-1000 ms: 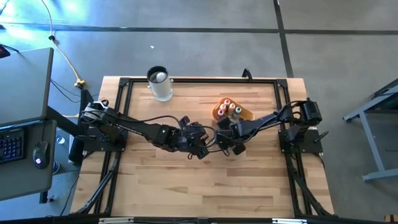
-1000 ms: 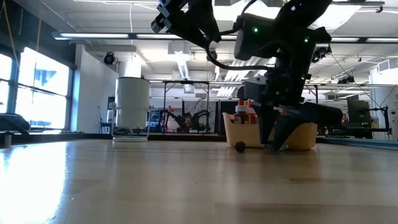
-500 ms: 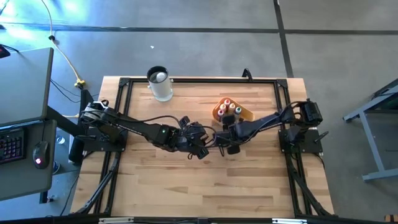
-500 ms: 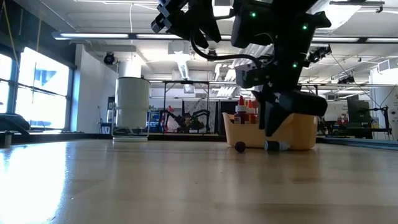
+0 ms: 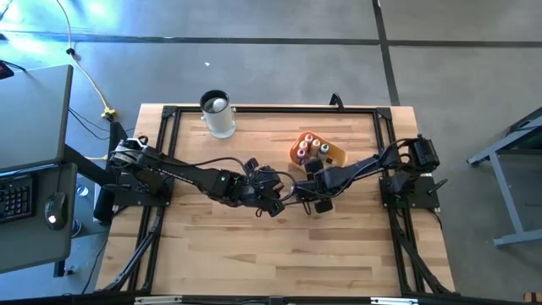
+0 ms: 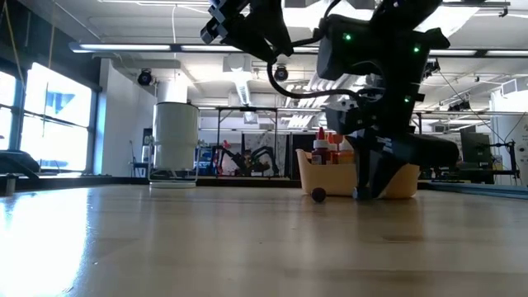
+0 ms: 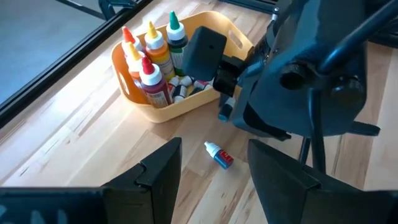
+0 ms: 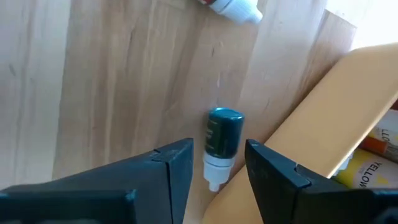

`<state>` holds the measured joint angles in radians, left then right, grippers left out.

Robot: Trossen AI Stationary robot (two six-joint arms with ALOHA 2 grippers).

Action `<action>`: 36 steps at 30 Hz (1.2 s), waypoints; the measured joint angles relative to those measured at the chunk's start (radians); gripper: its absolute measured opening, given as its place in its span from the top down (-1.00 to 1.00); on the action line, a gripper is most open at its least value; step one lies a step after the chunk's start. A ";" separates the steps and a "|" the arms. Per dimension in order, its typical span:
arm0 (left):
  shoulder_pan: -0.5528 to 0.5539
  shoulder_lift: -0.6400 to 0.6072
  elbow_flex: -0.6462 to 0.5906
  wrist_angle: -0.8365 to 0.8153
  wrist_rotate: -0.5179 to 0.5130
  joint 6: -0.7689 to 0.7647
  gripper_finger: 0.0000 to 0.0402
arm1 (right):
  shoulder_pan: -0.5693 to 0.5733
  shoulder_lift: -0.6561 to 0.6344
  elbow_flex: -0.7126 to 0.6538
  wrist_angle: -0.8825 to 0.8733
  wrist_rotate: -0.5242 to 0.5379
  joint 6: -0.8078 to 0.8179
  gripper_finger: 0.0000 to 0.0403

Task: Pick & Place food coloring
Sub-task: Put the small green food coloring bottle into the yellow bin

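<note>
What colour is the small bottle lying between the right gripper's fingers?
Dark green body with a white cap, lying on the table beside the tray; the right wrist view shows it best.

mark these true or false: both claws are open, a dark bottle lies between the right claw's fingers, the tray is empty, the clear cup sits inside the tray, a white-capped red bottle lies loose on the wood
1. Both the left claw and right claw are open. True.
2. A small dark-bodied, white-capped bottle lies on the wooden table between the right claw's fingers. True.
3. The orange-yellow plastic tray is empty. False: it holds several upright squeeze bottles.
4. The tall clear cup sits inside the tray. False: it stands apart near the table's far edge.
5. A small red bottle with a white cap lies loose on the table. True.
</note>
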<state>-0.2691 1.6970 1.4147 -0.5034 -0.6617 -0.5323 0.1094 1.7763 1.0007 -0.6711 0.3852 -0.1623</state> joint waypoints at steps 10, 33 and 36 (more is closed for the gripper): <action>0.000 0.000 0.000 0.002 0.000 0.000 0.09 | -0.020 0.000 -0.001 0.011 -0.013 -0.030 0.31; 0.000 0.000 0.000 0.000 -0.001 0.000 0.09 | -0.090 0.000 0.002 0.019 -0.115 -0.067 0.81; 0.000 0.000 0.000 -0.001 0.001 0.000 0.09 | -0.073 0.001 0.028 -0.043 -0.085 -0.060 0.74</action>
<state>-0.2691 1.6970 1.4143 -0.5041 -0.6605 -0.5327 0.0360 1.7775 1.0286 -0.7138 0.3003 -0.2222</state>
